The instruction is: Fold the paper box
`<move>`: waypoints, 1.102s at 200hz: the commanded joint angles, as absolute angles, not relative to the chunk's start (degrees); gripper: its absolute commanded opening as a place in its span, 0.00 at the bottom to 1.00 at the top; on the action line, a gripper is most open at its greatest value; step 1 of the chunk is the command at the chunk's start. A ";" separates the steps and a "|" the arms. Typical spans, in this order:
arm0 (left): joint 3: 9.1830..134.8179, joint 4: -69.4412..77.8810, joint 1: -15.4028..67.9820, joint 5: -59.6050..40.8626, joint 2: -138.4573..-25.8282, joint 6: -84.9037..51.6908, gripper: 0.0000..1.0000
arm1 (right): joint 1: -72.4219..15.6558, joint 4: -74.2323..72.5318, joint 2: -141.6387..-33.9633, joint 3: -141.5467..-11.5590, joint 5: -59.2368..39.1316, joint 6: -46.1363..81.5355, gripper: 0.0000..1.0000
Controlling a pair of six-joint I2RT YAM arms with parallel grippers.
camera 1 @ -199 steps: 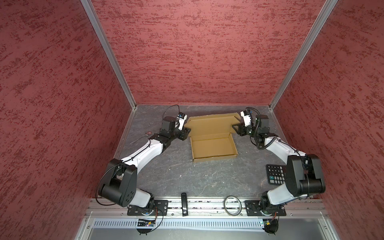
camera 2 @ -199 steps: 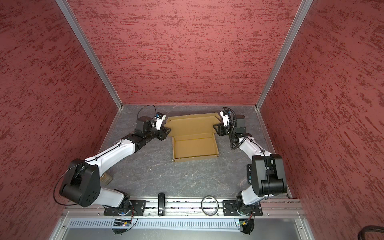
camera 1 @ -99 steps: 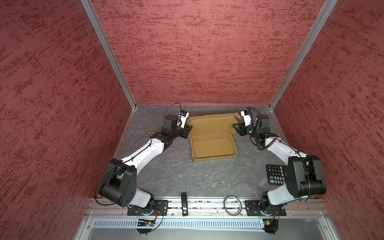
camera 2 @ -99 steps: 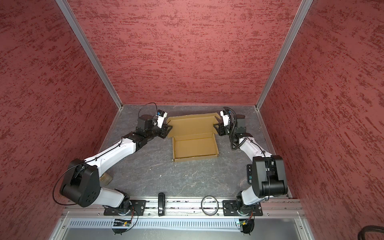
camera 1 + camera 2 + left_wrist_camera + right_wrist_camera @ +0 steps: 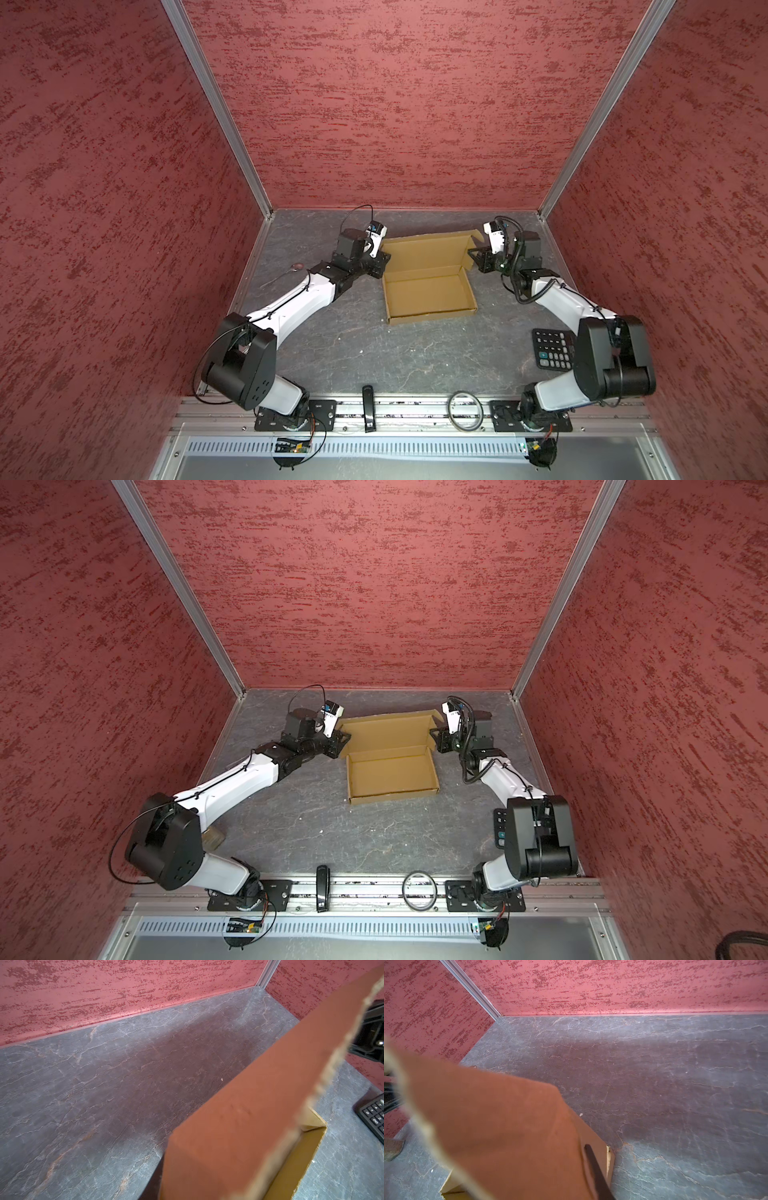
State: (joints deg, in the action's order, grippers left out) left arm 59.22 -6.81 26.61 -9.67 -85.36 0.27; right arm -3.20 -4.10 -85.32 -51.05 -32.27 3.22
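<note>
The left arm has edged in on the lid since a second ago, the right one has hardly moved, while the paper box (image 5: 428,286) itself has not shifted: it sits toward the back of the table (image 5: 353,345), well apart from the calculator (image 5: 550,349) by the right arm. Its tray (image 5: 392,775) already stands with its walls up, and the lid (image 5: 426,251) rises from the far wall, tilted rather than flat. The left gripper (image 5: 380,266) is at the lid's left edge and the right gripper (image 5: 476,259) at its right edge. From where I stand I cannot tell whether either has actually pinched the cardboard; both wrist views show the lid's brown back (image 5: 249,1126) (image 5: 508,1126) close up, with the jaws mostly out of sight. I'd say the step in hand is taking hold of the lid for closing. Next, both sides need to swing forward together over the tray, evenly so the panel doesn't twist, with the side ears tucked inside the walls.
</note>
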 commanded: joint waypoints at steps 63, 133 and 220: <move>63.34 -10.96 28.34 -4.83 -88.11 -2.47 0.26 | -7.10 -2.60 -80.04 -49.79 -28.34 3.99 0.15; 65.12 -10.82 28.64 -3.43 -89.37 -2.22 0.25 | -10.47 -1.32 -78.11 -48.76 -23.68 5.01 0.14; 68.49 -10.30 25.82 -6.18 -92.64 -0.53 0.25 | -14.01 -2.43 -73.18 -43.23 -17.95 8.67 0.14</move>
